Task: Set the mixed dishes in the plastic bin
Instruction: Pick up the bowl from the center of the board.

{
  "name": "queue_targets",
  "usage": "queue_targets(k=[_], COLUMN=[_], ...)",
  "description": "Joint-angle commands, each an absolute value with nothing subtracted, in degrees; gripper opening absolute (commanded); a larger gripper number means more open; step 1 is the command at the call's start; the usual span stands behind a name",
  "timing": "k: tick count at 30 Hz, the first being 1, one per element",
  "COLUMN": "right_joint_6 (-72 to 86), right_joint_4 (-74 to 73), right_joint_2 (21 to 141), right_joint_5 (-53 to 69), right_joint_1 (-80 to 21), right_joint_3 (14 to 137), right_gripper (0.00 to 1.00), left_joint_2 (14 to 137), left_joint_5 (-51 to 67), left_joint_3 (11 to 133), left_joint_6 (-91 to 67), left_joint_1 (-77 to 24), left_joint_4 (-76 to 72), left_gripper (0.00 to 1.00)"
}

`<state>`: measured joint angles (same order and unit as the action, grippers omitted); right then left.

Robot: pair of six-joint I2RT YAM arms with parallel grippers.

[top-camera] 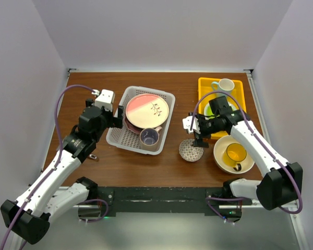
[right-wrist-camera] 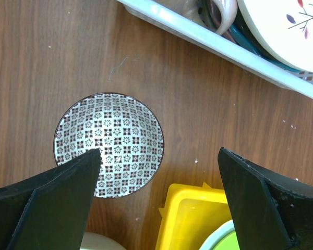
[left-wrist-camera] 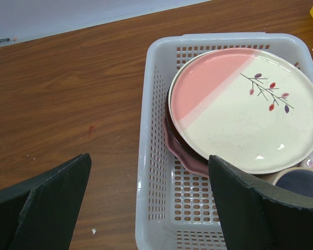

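Observation:
The white plastic bin (top-camera: 118,136) holds a pink-and-cream plate (top-camera: 147,110) on top of a dark pink plate (left-wrist-camera: 187,157), with a beige mug (top-camera: 149,137) at its near end. My left gripper (top-camera: 117,121) is open above the bin's left wall (left-wrist-camera: 146,156), nothing between its fingers. A small patterned bowl (top-camera: 191,150) sits on the table right of the bin. My right gripper (top-camera: 197,136) hangs open above the patterned bowl (right-wrist-camera: 109,143) and the tray corner. A large cream bowl (top-camera: 224,163) holds a yellow mug (top-camera: 236,153).
A yellow tray (top-camera: 241,99) at the back right carries a white mug (top-camera: 225,85) and a green dish (top-camera: 211,110). In the right wrist view the tray's corner (right-wrist-camera: 195,216) lies close to the patterned bowl, and the bin's rim (right-wrist-camera: 219,41) runs across the top.

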<state>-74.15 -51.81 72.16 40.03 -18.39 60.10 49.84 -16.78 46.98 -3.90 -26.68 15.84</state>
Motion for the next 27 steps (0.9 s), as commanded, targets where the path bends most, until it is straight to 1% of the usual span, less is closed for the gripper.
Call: queue_targets(k=[1,27], right_joint_6=[-75.1,-76.8], right_joint_4=[-50.3,-49.9], right_joint_2=[72.0,72.6], right_joint_5=[39.2,36.3], right_joint_1=[-19.1,-20.5], right_joint_3=[59.5,57.8], right_gripper=[0.98,0.98], left_joint_2=[48.8,48.9], left_joint_5=[-17.5,-17.8], left_joint_3=[46.7,46.5], left_joint_6=[-4.7,-4.7], left_joint_1=[-26.4,-26.4], left_joint_4=[12.9,12.9], left_gripper=[1.00,1.00])
